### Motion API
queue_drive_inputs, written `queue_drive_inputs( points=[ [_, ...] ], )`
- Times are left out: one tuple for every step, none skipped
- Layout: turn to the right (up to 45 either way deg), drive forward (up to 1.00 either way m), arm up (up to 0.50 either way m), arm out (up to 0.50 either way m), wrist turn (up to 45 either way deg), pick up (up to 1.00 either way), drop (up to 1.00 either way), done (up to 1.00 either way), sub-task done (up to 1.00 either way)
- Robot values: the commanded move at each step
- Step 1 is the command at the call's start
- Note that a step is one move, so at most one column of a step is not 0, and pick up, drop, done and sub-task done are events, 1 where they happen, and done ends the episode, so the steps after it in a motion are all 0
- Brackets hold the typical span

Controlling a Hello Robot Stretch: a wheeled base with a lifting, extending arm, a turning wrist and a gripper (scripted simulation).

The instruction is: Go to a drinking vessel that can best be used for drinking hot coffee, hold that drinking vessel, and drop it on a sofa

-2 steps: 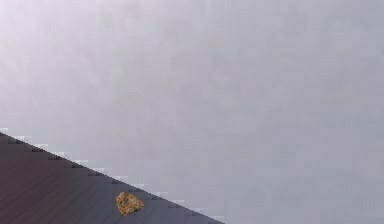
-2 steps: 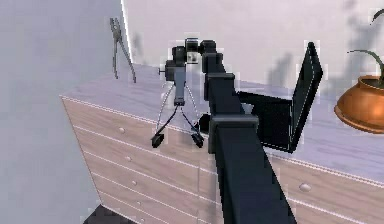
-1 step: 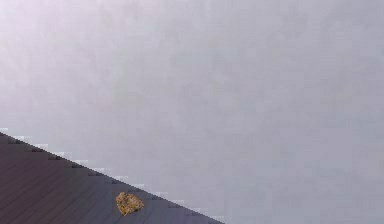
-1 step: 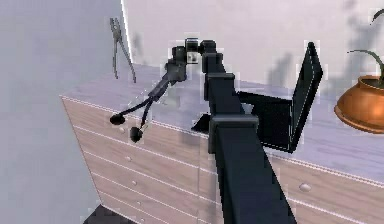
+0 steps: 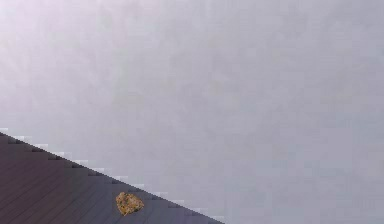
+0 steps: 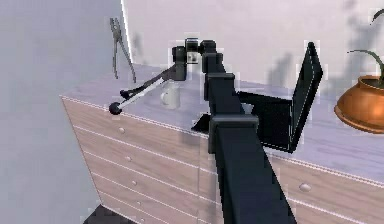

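A small white mug [image 6: 170, 97] stands on the pale top of a wooden dresser [image 6: 130, 150] in the arm side view. The dark arm [image 6: 235, 140] rises from the bottom edge and reaches over the dresser top. At its far end are the white marker squares, and the gripper [image 6: 121, 102] stretches to the left with its thin fingers [image 6: 150, 84] passing in front of the mug. I cannot tell whether the gripper touches the mug or holds anything.
An opened dark laptop [image 6: 295, 98] stands on the dresser right of the arm, with a copper plant pot [image 6: 364, 104] beyond it. A grey pliers-like object [image 6: 120, 48] stands at the dresser's back left. The forward view has a grey wall [image 5: 220, 90], dark floor [image 5: 50, 190] and a small brown lump [image 5: 129, 204].
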Motion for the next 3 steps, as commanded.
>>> queue_drive_inputs(
  points=[
    [0.0, 0.00, 0.00, 0.00, 45.0, 0.00, 0.00, 0.00, 0.00],
    [0.0, 0.00, 0.00, 0.00, 18.0, 0.00, 0.00, 0.00, 0.00],
    [0.0, 0.00, -0.04, 0.00, 0.0, 0.00, 0.00, 0.00, 0.00]
  ],
)
